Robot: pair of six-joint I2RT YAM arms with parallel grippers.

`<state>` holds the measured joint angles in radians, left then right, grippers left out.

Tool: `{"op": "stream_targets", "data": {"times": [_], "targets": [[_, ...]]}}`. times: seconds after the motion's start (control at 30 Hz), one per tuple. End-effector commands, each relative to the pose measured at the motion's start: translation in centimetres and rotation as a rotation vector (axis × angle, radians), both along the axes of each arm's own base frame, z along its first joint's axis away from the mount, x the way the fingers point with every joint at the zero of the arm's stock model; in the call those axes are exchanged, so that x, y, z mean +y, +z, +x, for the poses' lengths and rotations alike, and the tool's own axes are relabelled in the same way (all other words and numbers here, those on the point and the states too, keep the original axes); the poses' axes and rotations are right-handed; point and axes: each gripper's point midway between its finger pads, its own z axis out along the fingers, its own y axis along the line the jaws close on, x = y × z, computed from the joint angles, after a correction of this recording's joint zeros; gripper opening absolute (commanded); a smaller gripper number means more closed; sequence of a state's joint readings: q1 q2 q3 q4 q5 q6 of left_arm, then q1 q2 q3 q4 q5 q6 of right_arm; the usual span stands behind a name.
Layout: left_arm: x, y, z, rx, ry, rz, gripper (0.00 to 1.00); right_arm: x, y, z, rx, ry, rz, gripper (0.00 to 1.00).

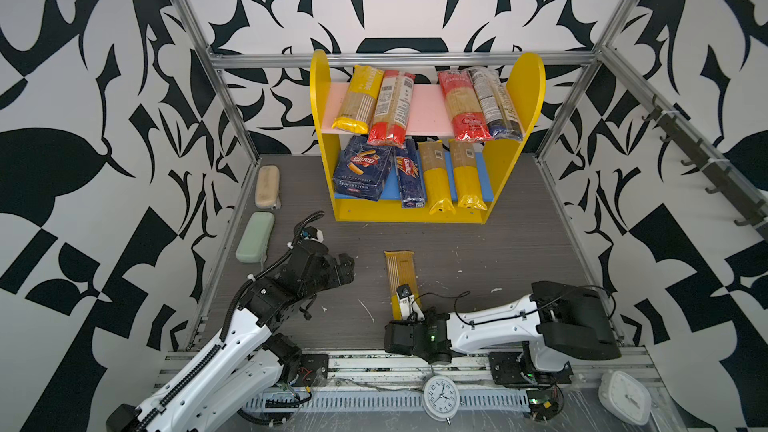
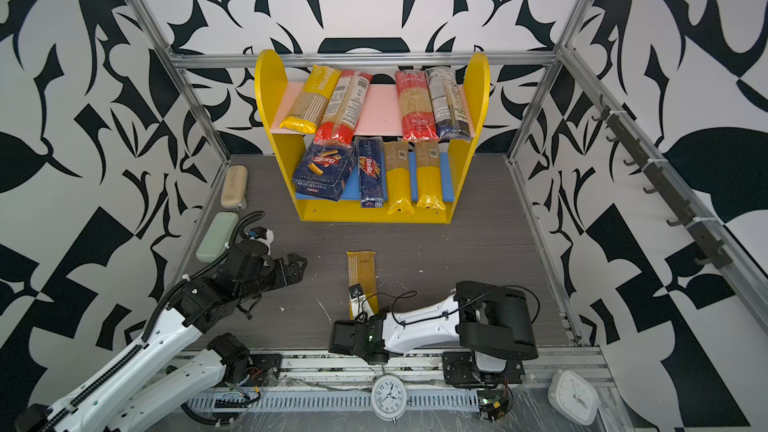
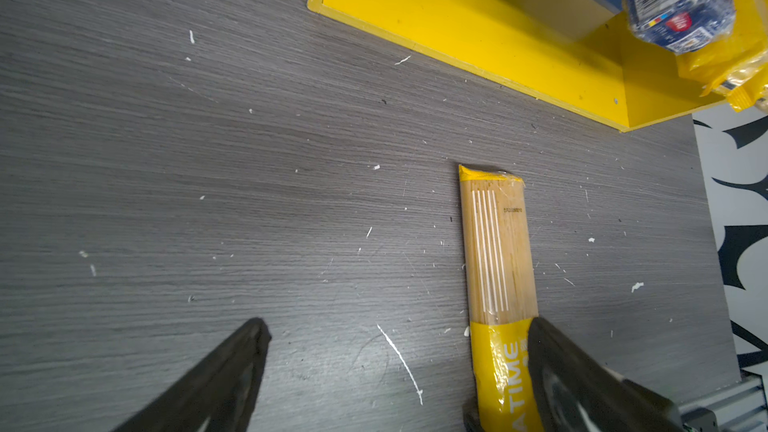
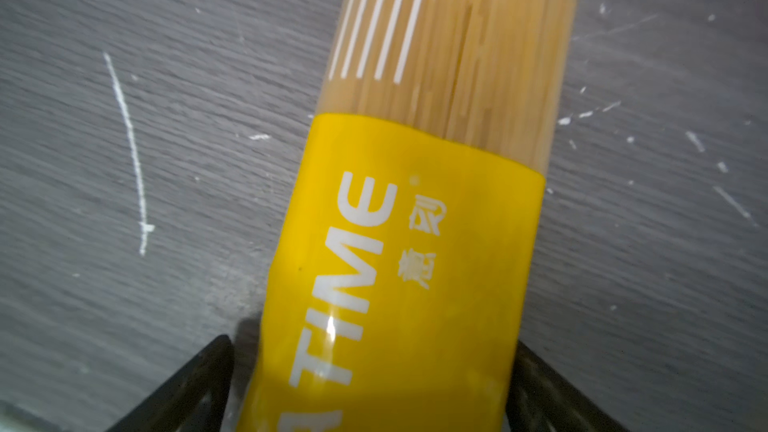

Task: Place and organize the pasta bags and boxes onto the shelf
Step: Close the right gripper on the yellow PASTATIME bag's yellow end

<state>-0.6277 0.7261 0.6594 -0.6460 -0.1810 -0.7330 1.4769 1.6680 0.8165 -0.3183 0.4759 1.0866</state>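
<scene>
One yellow-ended PASTATIME bag point(image 1: 400, 274) point(image 4: 419, 218) lies on the grey table in front of the shelf point(image 1: 528, 89). My right gripper point(image 4: 370, 401) is open, its fingers on either side of the bag's near yellow end; in both top views its wrist hides them. Left of the bag and apart from it, my left gripper point(image 1: 348, 268) point(image 3: 399, 367) is open and empty. The pink upper board point(image 1: 428, 112) carries several bags. On the blue lower board lie the wide Barilla box point(image 1: 363, 168), the narrow Barilla box point(image 1: 409, 176) and two yellow bags point(image 1: 436, 182).
A beige case point(image 1: 267, 187) and a green case point(image 1: 255, 236) lie along the table's left edge. Two white clocks point(image 1: 441, 396) point(image 1: 624, 396) sit on the front rail. A rail of hooks point(image 1: 706, 168) runs along the right wall.
</scene>
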Motion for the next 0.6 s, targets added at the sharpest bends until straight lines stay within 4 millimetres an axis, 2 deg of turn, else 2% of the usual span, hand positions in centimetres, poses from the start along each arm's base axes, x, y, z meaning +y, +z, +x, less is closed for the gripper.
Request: {"op": "stream_targets", "data": {"times": [0.0,0.23,0.47,0.57], "targets": [[0.1,-0.2,-0.3,0.004,0.006,-0.011,1.00,0.2,-0.7,-0.4,0.022,-0.017,0.003,0.99],[0.8,0.5,-0.6,-0.018,0.022,-0.006,1.00,-0.4,-2.6,-1.1,0.073,-0.041,-0.021,0.92],[1.3,1.1,-0.7,-0.033,0.031,0.003,1.00,-1.0,-3.6,-1.4,0.107,-0.066,0.009,0.81],[1.5,1.3,-0.8,-0.040,0.035,0.007,1.00,-1.5,-3.9,-1.4,0.111,-0.079,0.011,0.66]]}}
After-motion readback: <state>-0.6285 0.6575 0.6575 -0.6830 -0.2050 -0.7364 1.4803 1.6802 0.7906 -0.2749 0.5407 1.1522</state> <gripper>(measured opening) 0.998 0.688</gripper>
